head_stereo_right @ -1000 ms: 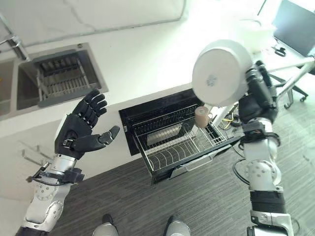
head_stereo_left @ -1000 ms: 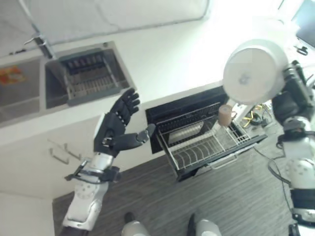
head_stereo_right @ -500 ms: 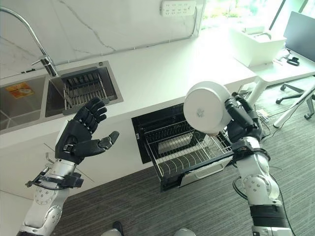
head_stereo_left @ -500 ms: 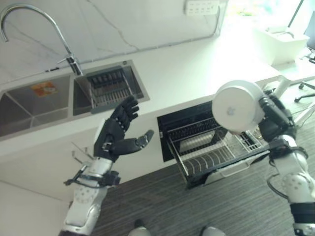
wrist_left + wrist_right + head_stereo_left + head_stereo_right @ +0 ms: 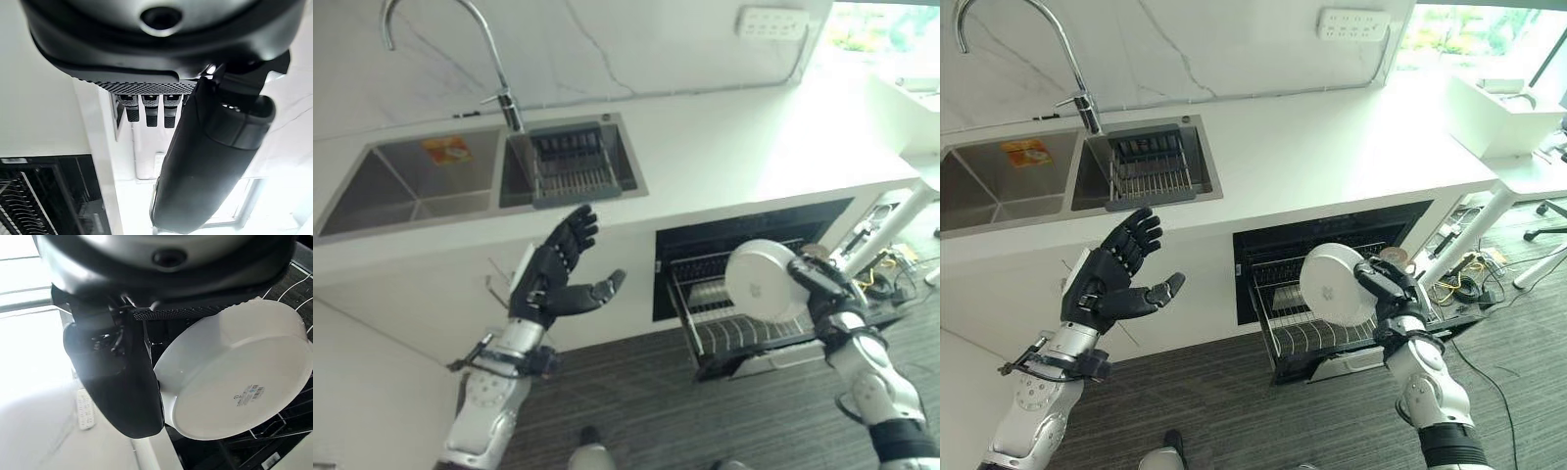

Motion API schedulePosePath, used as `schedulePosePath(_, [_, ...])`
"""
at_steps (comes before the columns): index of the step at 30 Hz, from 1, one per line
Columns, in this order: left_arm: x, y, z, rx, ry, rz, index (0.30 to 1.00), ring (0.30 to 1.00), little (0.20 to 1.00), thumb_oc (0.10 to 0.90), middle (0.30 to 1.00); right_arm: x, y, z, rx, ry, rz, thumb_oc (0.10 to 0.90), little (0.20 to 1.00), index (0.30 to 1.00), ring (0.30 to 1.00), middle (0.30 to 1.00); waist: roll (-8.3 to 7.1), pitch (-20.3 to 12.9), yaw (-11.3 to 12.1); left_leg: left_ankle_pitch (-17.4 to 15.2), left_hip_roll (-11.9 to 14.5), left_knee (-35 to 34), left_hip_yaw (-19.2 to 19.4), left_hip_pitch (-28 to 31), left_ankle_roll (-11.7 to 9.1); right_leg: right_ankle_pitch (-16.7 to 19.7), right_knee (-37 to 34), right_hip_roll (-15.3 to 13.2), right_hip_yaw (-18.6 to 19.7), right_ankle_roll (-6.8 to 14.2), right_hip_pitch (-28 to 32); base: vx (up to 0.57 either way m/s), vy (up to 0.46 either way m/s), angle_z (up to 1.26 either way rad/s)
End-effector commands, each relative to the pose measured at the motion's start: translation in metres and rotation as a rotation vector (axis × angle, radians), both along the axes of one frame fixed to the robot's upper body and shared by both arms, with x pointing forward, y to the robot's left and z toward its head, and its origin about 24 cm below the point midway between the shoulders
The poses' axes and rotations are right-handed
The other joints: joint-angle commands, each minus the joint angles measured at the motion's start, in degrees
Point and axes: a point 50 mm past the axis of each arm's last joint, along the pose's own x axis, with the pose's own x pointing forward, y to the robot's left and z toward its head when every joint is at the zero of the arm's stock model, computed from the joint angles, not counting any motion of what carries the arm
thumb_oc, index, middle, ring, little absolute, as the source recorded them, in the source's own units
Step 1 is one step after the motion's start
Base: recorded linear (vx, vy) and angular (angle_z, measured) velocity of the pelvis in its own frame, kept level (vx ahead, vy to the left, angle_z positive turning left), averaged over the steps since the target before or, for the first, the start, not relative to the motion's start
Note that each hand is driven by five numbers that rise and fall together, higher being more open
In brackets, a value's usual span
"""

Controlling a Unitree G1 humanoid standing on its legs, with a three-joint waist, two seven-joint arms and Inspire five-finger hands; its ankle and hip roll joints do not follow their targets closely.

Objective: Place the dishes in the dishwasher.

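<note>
The right hand clamps a white dish by its rim at centre right, tipped on edge with its underside toward the camera, over the pulled-out dishwasher rack. At centre left, the left hand hangs spread and empty.

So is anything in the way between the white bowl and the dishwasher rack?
Nothing visible blocks it. The right hand holds the white bowl just above the pulled-out dishwasher rack, whose wire slots below the bowl look free. A brownish cup stands at the rack's far right, off to the side. The left hand hovers open, well away.
</note>
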Motion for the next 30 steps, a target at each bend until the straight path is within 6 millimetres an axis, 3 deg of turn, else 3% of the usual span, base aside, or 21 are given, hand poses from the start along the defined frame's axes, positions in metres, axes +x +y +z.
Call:
schedulePosePath(1, [0.004,0.003,0.046,0.087,-0.236,-0.002,0.900,0.900,0.900,0.800,0.900,0.029,-0.004,0.077,-0.108,-0.338,0.006,0.400,0.300,0.300,0.300,0.300,-2.39,-0.69,-0.44,-10.42,-0.48,6.46,1.11,3.73,-0.42,0.54,-3.56,0.29,2.67,2.27,1.91,0.01,0.000,0.05])
schedulePosePath(5, [-0.001,0.011,0.027,0.134,-0.168,0.048,0.900,0.900,0.900,0.800,0.900,0.031,-0.012,0.067,-0.150,-0.292,-0.033,0.400,0.300,0.300,0.300,0.300,-2.54,-0.08,0.86,-10.45,-0.81,6.46,0.39,3.41,-0.33,0.44,-3.56,0.16,2.09,2.22,2.19,0.00,-0.010,0.14])
schedulePosePath(8, [-0.005,0.020,0.001,0.165,-0.056,0.091,0.900,0.900,0.900,0.800,0.900,0.035,-0.021,0.061,-0.175,-0.255,-0.079,0.400,0.300,0.300,0.300,0.300,-2.57,0.41,2.05,-10.41,-1.07,6.46,-0.26,3.16,-0.27,0.41,-3.56,0.02,1.46,2.21,2.48,0.00,-0.012,0.12])
schedulePosePath(10, [-0.005,0.020,0.001,0.165,-0.057,0.091,0.900,0.900,0.900,0.800,0.900,0.036,-0.021,0.061,-0.175,-0.255,-0.078,0.400,0.300,0.300,0.300,0.300,-2.57,0.43,2.02,-10.41,-1.07,6.46,-0.28,3.15,-0.27,0.40,-3.56,0.01,1.44,2.21,2.50,0.02,-0.004,0.08])
schedulePosePath(12, [-0.018,0.028,-0.040,0.225,0.117,0.114,0.900,0.900,0.900,0.800,0.900,0.044,-0.030,0.064,-0.243,-0.228,-0.129,0.400,0.300,0.300,0.300,0.300,-2.50,1.00,3.44,-10.22,-1.29,6.46,-0.91,2.96,-0.35,0.25,-3.56,0.07,1.03,2.13,2.92,0.04,-0.005,0.10])
schedulePosePath(20, [-0.046,0.040,-0.101,0.274,0.337,0.202,0.900,0.900,0.900,0.800,0.900,0.055,-0.055,0.081,-0.412,-0.204,-0.207,0.400,0.300,0.300,0.300,0.300,-2.02,2.44,5.57,-9.45,-1.88,6.46,-2.64,1.49,-0.57,0.39,-3.56,-0.09,0.18,2.25,2.85,0.00,0.002,0.09])
schedulePosePath(30, [-0.050,0.044,-0.111,0.282,0.360,0.261,0.900,0.900,0.900,0.800,0.900,0.058,-0.072,0.096,-0.550,-0.197,-0.317,0.400,0.300,0.300,0.300,0.300,-1.13,3.82,7.40,-8.89,-2.68,6.46,-4.38,-0.11,-0.61,0.82,-3.56,-0.89,-0.86,2.39,2.48,0.00,-0.002,0.08])
